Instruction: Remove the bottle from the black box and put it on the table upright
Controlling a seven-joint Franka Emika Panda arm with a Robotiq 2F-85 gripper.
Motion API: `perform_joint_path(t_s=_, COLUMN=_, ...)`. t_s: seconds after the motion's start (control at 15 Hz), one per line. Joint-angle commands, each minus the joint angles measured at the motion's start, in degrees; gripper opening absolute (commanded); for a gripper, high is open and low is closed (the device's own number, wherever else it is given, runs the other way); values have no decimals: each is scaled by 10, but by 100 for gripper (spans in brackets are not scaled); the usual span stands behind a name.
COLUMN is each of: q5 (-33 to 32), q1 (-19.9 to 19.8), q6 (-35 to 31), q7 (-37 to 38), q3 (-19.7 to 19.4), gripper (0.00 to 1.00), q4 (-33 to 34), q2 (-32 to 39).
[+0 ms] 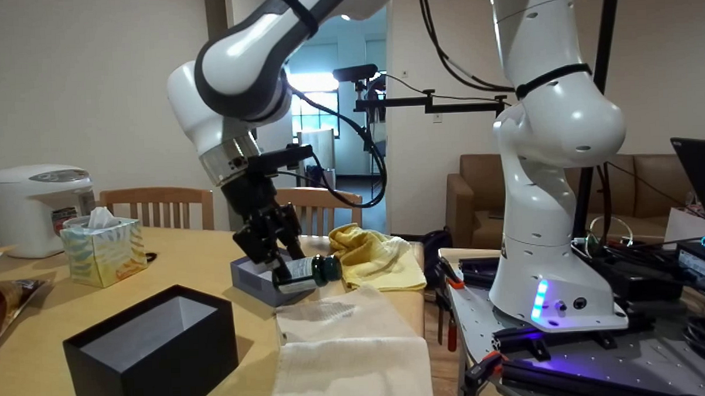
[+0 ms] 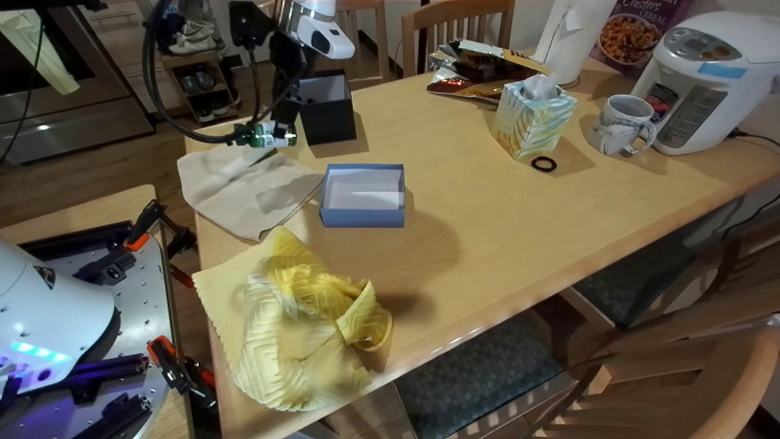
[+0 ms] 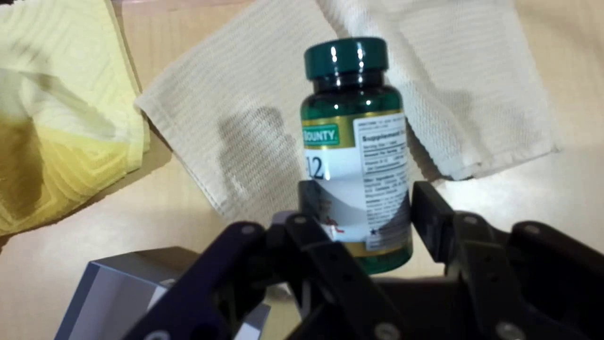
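Observation:
The bottle (image 1: 301, 271) is dark green with a green cap and a white label. It also shows in an exterior view (image 2: 268, 135) and in the wrist view (image 3: 356, 156). My gripper (image 1: 287, 266) is shut around the bottle's lower body, one finger on each side. It holds the bottle lying nearly sideways in the air, cap toward the robot base, above the pale cloth (image 3: 245, 118). The black box (image 1: 179, 359) stands on the table (image 2: 487, 213), open at the top and apart from the bottle. Its floor is hidden in an exterior view (image 2: 332, 122).
A smaller grey-blue box (image 2: 364, 217) lies open near the pale cloth. A crumpled yellow cloth (image 2: 311, 329) lies at the table edge on the robot's side. A tissue box (image 2: 533, 119), a black ring (image 2: 543, 163), a mug (image 2: 621, 125) and a water boiler (image 1: 39, 209) stand farther off.

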State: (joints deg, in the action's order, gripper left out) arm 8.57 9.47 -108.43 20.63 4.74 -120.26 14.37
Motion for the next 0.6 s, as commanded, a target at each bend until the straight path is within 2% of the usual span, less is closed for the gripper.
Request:
perform_joint_path(t_s=0.0, q5=23, q1=-17, q6=95, q7=-72, q3=7, gripper=28, q4=76, q2=70)
perform_joint_path(t_s=0.33, q5=22, q1=-20, q6=273, q7=-78, q3=2, gripper=28, q4=169, q2=145)
perform_joint_path(t_s=0.4, q5=18, q1=-15, q6=262, q7=-76, q3=1, gripper=78, q4=172, q2=141)
perform_joint_path(t_s=0.47, q5=19, q1=-13, q6=232, q7=-82, q3=2, gripper=79, q4=169, q2=132)
perform_joint_path(t_s=0.53, q5=3, q1=1, q6=167, q7=-56, q3=-4, gripper=85, q4=152, q2=113)
